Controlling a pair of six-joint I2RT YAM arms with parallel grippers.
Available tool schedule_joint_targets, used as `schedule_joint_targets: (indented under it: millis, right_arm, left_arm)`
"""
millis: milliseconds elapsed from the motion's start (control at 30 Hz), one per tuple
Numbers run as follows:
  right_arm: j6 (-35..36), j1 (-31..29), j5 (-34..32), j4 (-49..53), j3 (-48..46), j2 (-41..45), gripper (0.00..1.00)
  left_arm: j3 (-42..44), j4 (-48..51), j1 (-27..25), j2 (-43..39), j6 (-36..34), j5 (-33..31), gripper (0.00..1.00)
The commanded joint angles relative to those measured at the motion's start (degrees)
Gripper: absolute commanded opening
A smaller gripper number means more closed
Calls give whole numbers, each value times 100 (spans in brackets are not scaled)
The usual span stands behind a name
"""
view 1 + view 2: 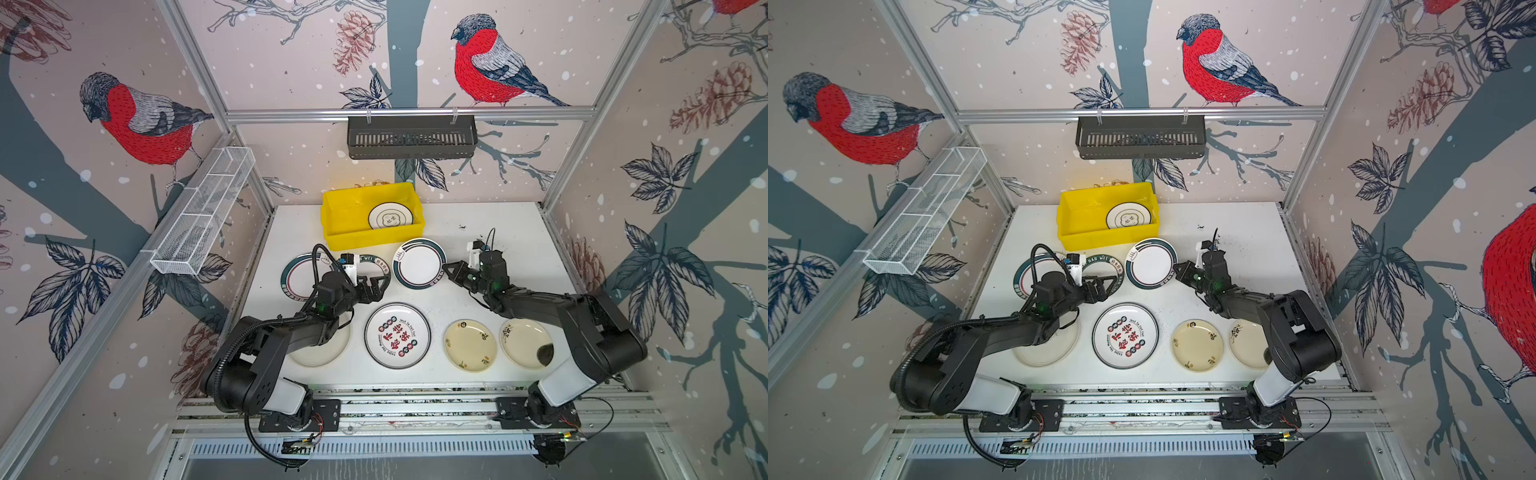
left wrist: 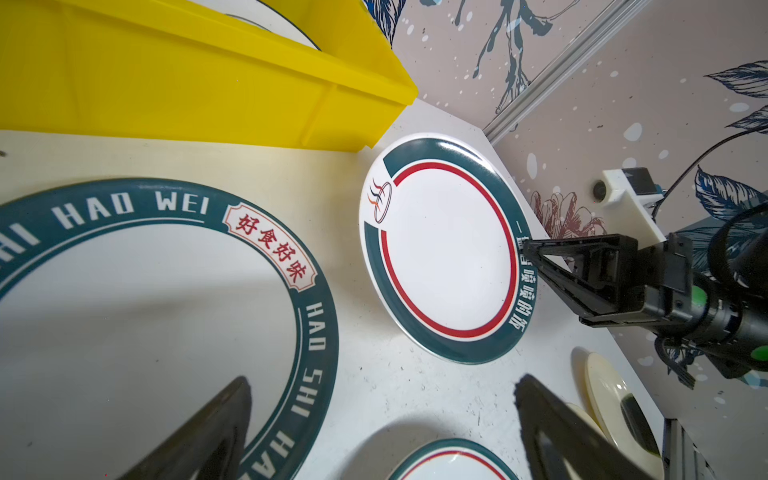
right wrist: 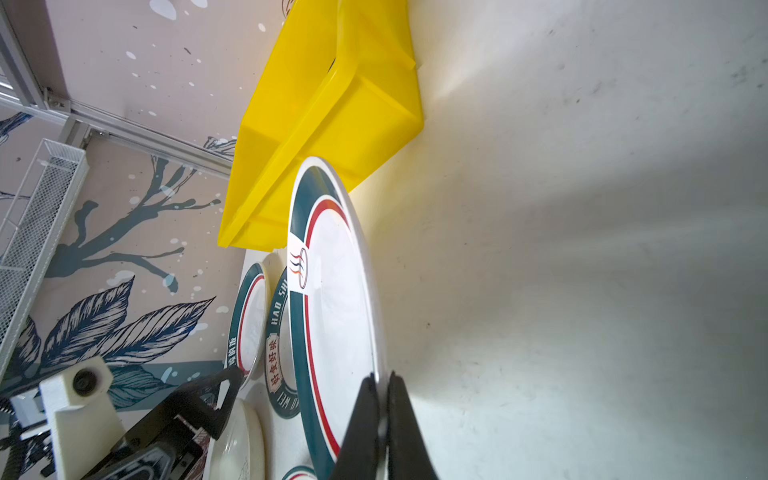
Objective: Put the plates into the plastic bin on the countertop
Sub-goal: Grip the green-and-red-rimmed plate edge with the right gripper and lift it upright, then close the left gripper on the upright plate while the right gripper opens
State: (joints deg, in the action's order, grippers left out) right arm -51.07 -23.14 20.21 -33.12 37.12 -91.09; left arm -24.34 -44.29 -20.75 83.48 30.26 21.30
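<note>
The yellow plastic bin stands at the back of the white countertop, with one plate lying inside. My right gripper is shut on the rim of a green-and-red-ringed plate just in front of the bin. My left gripper hangs open and empty over the edge of the "HAO WEI" plate. More plates lie around: a ringed one, the red-character one, and two cream ones.
Another cream plate lies partly under my left arm. A dark slotted basket hangs on the back rail and a white wire-mesh tray on the left rail. Aluminium rails frame the countertop.
</note>
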Motion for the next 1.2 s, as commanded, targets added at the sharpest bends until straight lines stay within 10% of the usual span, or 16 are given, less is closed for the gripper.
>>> schedule_joint_targets:
  millis: [0,1167]
  right_arm:
    - [-69,-89,62,-199,-111,282,0]
    - [245,-719,358,-1047,-142,355,0]
  left_arm:
    - [-53,-297,-8,54,94,214,97]
    - [-45,-1213,-8,625,789,896,23]
